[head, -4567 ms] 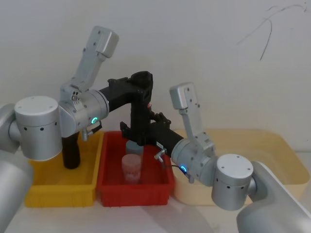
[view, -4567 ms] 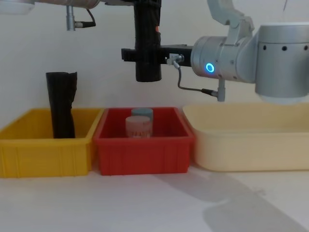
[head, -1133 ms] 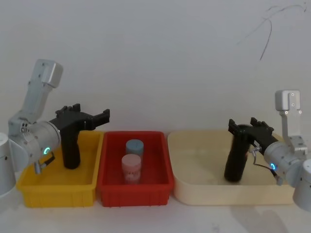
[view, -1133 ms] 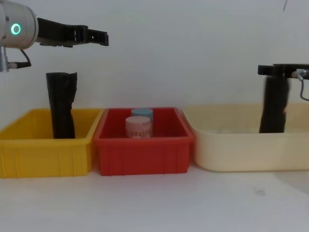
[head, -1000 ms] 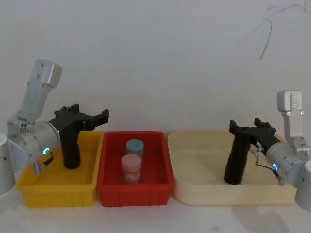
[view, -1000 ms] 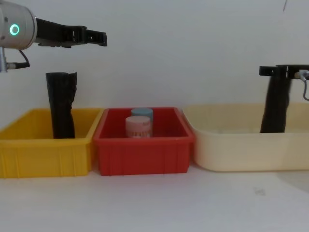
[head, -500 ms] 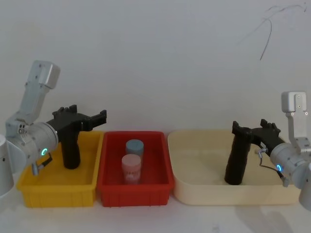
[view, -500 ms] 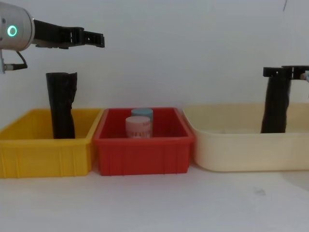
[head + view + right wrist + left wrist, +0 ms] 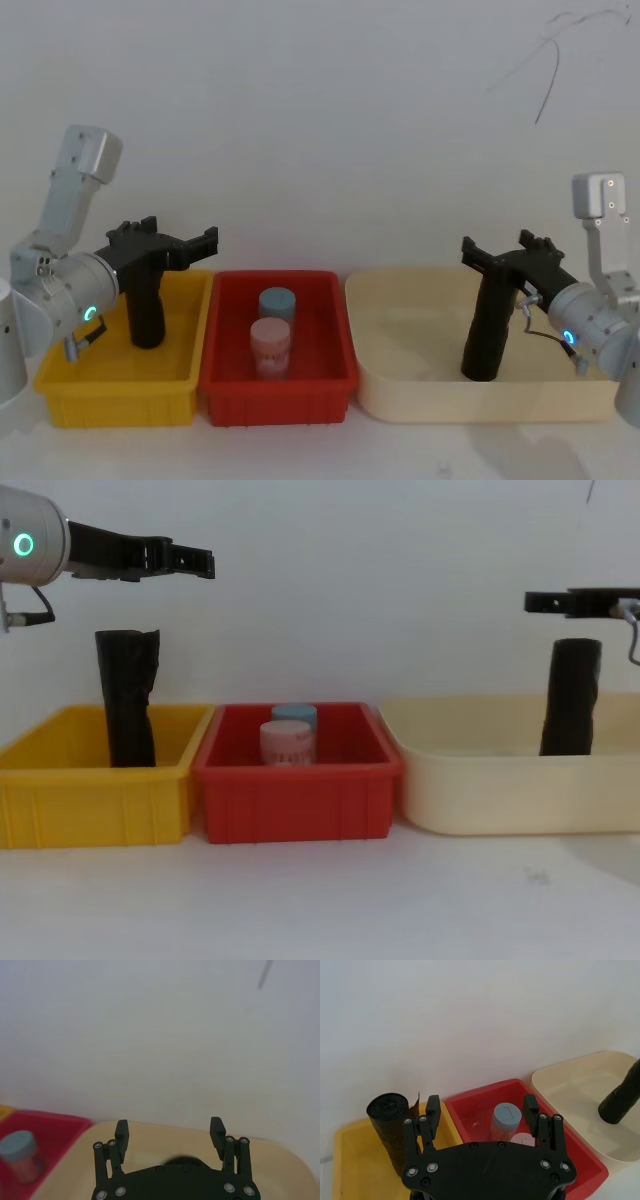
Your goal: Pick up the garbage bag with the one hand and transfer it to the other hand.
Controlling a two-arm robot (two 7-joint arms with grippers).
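Observation:
The garbage bag [image 9: 485, 335], a tall black roll, stands upright and alone in the cream tub [image 9: 400, 385]; it also shows in the chest view [image 9: 570, 700] and the left wrist view [image 9: 620, 1100]. The blue-lit right gripper [image 9: 480, 255] hovers open just above its top [image 9: 540, 602], with a gap between them. In the right wrist view that gripper [image 9: 169, 1132] is spread wide, and the bag's dark top [image 9: 182, 1161] sits below it. The green-lit left gripper [image 9: 205, 243] hangs open and holds nothing above the yellow bin [image 9: 90, 800].
A second black roll [image 9: 147, 310] with a loose flap stands in the yellow bin [image 9: 120, 385]. The red bin [image 9: 300, 385] in the middle holds a blue-lidded jar [image 9: 277, 302] and a pink jar [image 9: 270, 345]. A white wall stands close behind the bins.
The right gripper has risen from around the bag's top to just above it, leaving the bag standing free in the cream tub. The left arm has barely moved.

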